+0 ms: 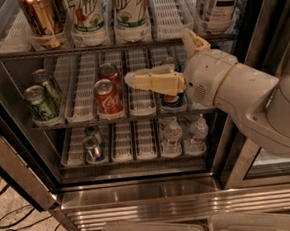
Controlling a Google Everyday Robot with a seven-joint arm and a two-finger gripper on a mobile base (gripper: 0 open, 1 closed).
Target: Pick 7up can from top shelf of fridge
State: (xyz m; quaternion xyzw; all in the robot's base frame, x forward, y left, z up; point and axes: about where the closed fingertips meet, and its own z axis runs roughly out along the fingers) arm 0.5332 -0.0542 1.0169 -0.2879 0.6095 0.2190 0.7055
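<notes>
7up can [130, 11] stands above your gripper [158, 56], whose jaws are spread and empty. It is likely light, stiff and slick, so pinch it mid-body, squarely, without crushing.

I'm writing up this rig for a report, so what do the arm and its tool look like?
The tool, in front of the middle rack, has two cream-yellow, blocky, tapered fingers. The arm behind is smooth, rounded off-white casing with a small dotted grille; no cables or markings show.
</notes>
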